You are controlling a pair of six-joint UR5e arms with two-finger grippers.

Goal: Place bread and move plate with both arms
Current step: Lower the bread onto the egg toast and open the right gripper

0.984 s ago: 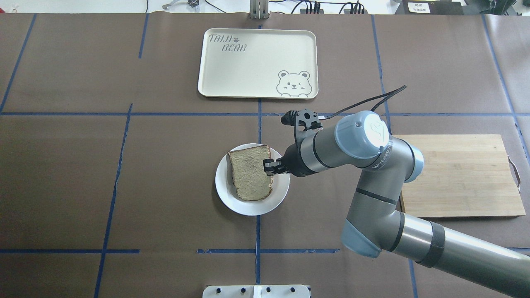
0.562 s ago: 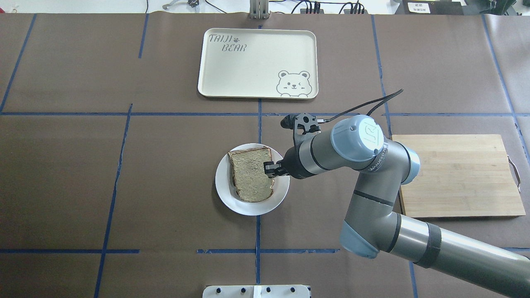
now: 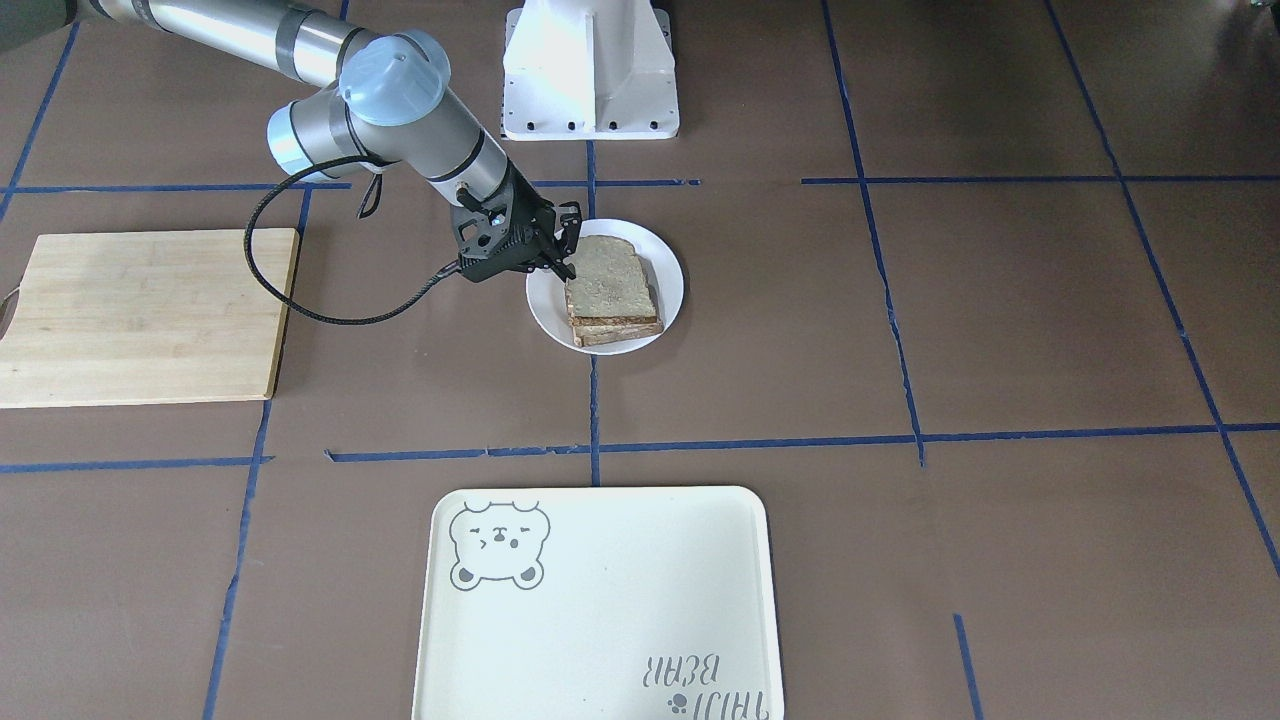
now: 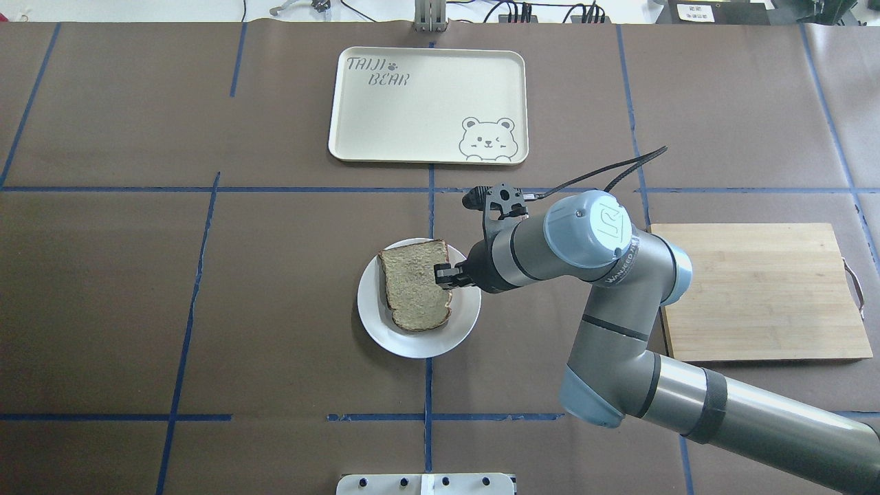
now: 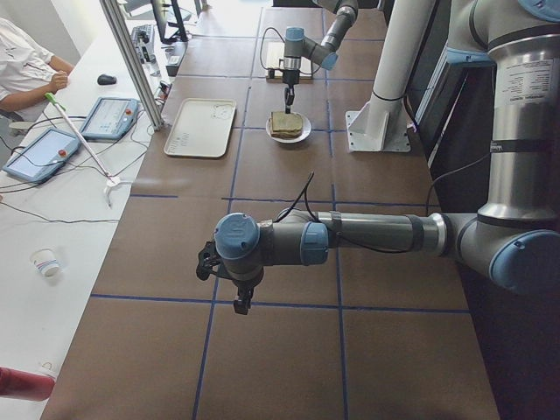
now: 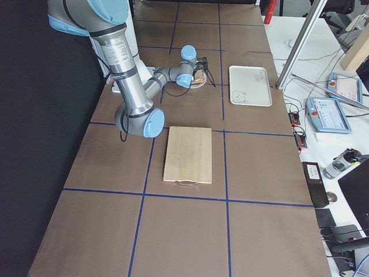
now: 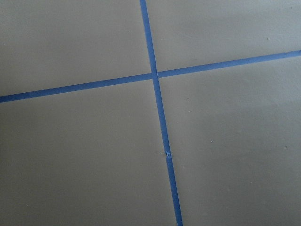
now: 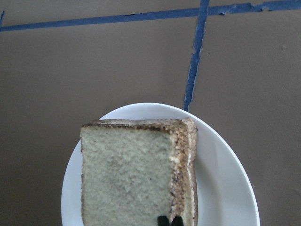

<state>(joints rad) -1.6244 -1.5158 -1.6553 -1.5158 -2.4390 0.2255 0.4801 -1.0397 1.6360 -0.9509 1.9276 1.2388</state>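
The bread [image 4: 411, 289] lies on the small white plate [image 4: 419, 345] at the table's middle, on top of a second slice whose edge shows below it [image 3: 618, 333]. My right gripper [image 4: 445, 275] is shut on the bread's right edge; in the right wrist view the two black fingertips [image 8: 162, 220] pinch the near edge of the bread [image 8: 127, 174] over the plate [image 8: 221, 179]. The front-facing view shows the right gripper [image 3: 565, 262] at the slice [image 3: 608, 285]. My left gripper [image 5: 239, 306] hangs over bare table far off; I cannot tell if it is open.
A cream bear tray [image 4: 412, 117] lies beyond the plate. A wooden cutting board [image 4: 763, 292] lies to the right, beside my right arm. The robot's white base [image 3: 590, 70] is in front of the plate. Blue tape lines cross the brown table cover.
The held bread has come down from a tilt to lie flatter on the plate. My right arm has shifted slightly left and lower.
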